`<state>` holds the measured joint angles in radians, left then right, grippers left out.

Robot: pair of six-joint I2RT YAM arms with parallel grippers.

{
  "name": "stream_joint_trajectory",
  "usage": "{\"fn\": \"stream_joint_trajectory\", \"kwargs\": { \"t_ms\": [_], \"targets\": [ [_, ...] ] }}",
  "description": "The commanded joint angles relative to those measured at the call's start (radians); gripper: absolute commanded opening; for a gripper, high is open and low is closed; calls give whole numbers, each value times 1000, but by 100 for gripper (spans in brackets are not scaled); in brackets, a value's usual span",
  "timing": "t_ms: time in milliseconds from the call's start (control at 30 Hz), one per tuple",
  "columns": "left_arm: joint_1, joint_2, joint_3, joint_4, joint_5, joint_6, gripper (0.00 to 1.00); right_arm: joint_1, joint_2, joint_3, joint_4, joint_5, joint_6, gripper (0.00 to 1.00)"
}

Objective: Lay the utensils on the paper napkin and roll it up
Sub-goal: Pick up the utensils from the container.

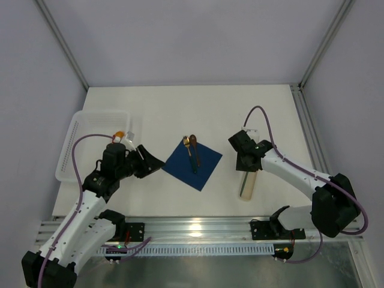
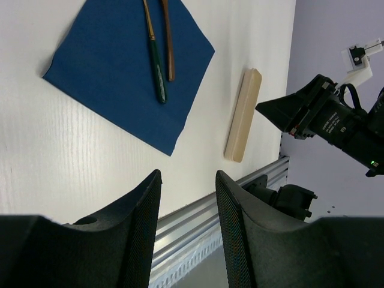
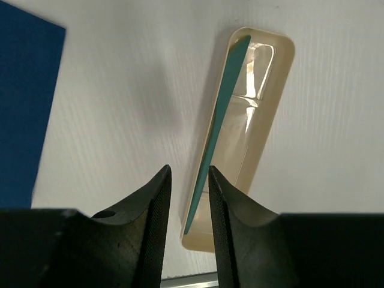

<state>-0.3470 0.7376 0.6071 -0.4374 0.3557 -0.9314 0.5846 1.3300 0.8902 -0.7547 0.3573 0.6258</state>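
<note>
My right hand [image 3: 189, 175], open-fingered and empty, straddles the slim teal utensil [image 3: 219, 120] in the pale beige rounded tray [image 3: 281, 78]; an off-centre pinch could drag the tray.

Bright, even overhead light, soft faint shadows on the white counter [image 1: 180, 108], glare streaks inside the pale beige holder [image 3: 270, 90], bright reflection on the metal rail [image 1: 195, 228], all three views sharp.

A dark navy-blue square paper napkin [image 1: 201, 168] lies cornerwise in the middle of the white worktop [image 1: 180, 108]. Two slim copper-brown and dark utensils [image 1: 192, 156] lie side by side on it. The left hand [image 1: 157, 162] is just beside its left corner. The right hand [image 1: 247, 165] is above a pale beige rounded tray [image 1: 246, 186].
</note>
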Motion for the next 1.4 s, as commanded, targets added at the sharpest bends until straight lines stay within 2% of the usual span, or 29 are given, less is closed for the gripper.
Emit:
{"fn": "stream_joint_trajectory", "kwargs": {
  "t_ms": [0,300,600,967,1367],
  "targets": [
    [-3,5,10,37,25,9,44,-8,-51,-36,-14,38,75,35],
    [-3,14,16,35,29,14,43,-20,-126,-143,3,42,161,32],
    [-3,14,33,14,25,29,44,-65,-94,-207,110,-14,166,26],
    [-3,16,34,12,23,28,44,-101,-64,-238,229,-77,144,26],
    [-3,19,34,11,25,23,44,-144,-3,-270,267,-84,124,27]
  ]
}}
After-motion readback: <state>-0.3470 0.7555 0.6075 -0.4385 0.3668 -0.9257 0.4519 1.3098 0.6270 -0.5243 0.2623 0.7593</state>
